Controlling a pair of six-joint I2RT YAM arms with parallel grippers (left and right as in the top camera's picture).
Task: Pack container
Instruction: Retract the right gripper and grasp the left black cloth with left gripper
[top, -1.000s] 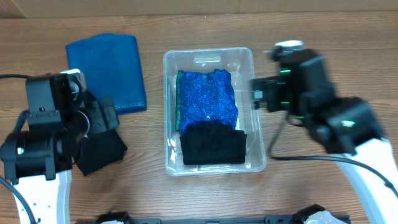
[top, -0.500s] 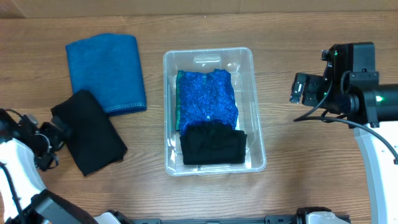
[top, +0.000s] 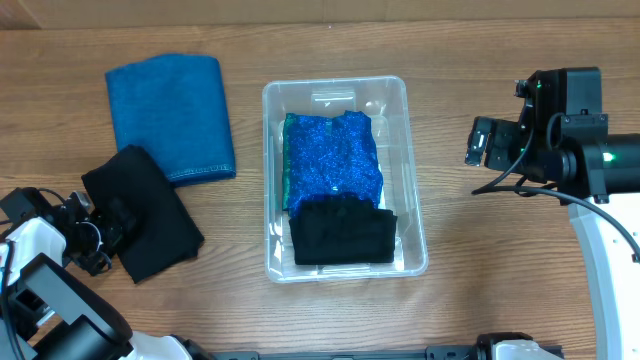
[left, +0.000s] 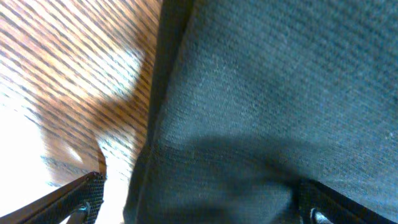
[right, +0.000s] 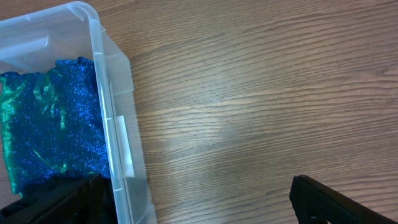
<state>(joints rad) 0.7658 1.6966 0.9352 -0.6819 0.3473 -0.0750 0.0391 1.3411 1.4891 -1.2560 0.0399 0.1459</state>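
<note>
- Container (top: 408, 180) holds 2 cloths (top: 332, 165); the step in hand looks like fetching another.
- Left gripper (left: 200, 204), wide, sits over black cloth (top: 150, 215) at 8 o'clock; next, close and lift.
- Right gripper (right: 194, 200) wide, empty.

Container mid-table, cloths inside it and to its left.
I see the container (top: 335, 82) in the middle of the table (top: 480, 250), with a far cloth (top: 332, 160) in its back part and a near cloth (top: 341, 232) at its front end, overlapping it. To the left, a towel (top: 170, 115) lies farther back, with a loose cloth (top: 145, 210) just in front of it. My left gripper (top: 100, 232) sits at that cloth's left edge, and my right gripper (top: 480, 142) is well right of the container.
</note>
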